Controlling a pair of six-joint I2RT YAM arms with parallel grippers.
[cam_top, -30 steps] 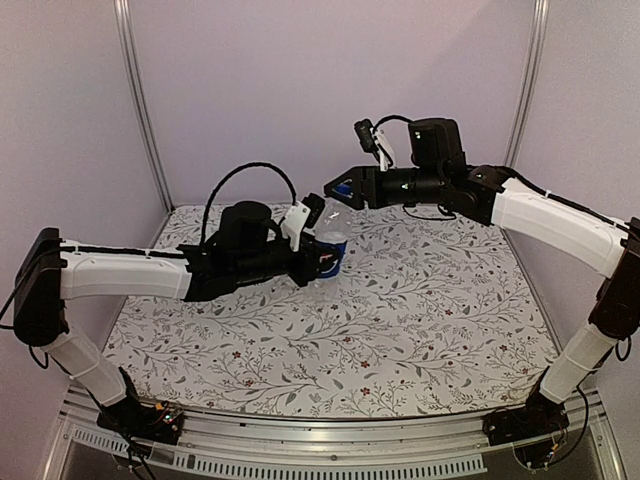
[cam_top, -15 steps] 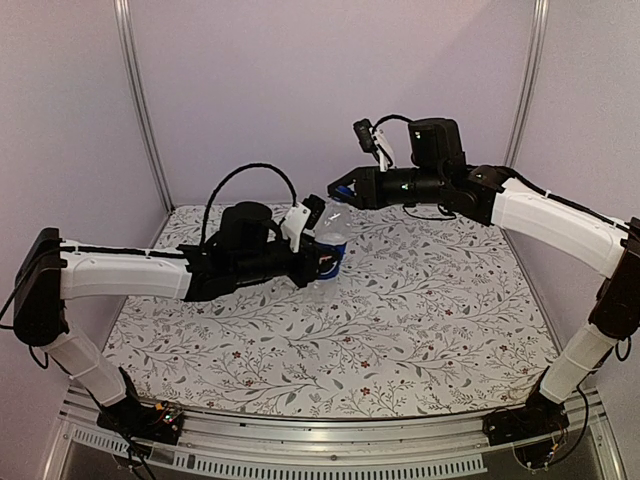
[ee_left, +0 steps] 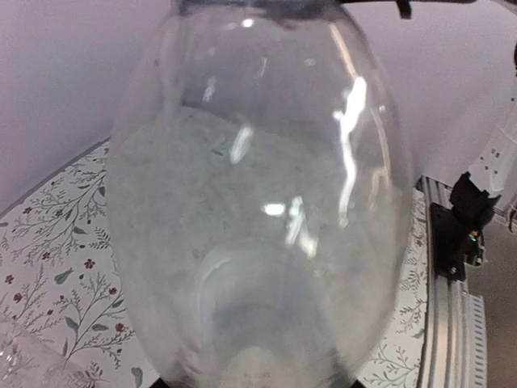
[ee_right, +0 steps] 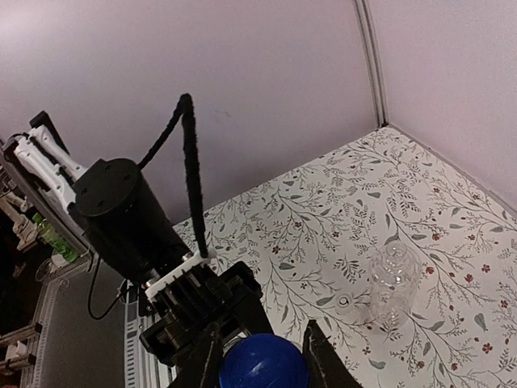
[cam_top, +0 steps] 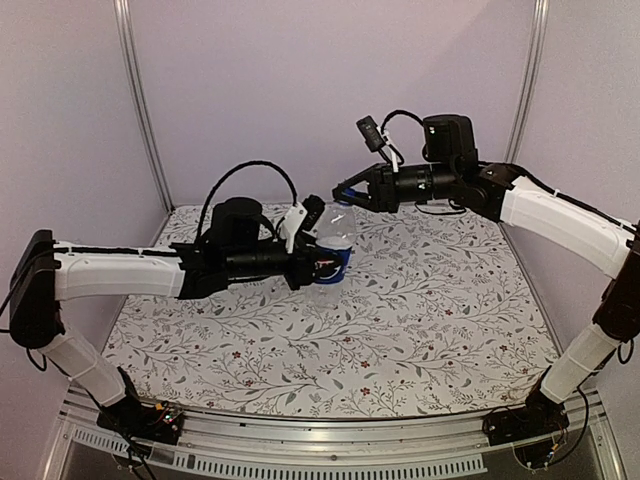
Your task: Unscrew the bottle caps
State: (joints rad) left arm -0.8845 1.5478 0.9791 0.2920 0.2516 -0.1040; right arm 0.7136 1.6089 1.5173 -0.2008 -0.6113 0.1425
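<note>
Blue cap (ee_right: 262, 365) round, glossy, pinched in right claw (cam_top: 346, 190); left claw (cam_top: 322, 267) clenched around clear Pepsi bottle (cam_top: 336, 228).

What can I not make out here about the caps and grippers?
- Left wrist view: the held clear bottle fills the frame, hiding the fingers of the left gripper.
- Right wrist view: the blue cap, cut by the bottom edge, hides the neck; on or off is unclear.
- Same view: a pale round thing beside the plain bottle is too small to name.
</note>
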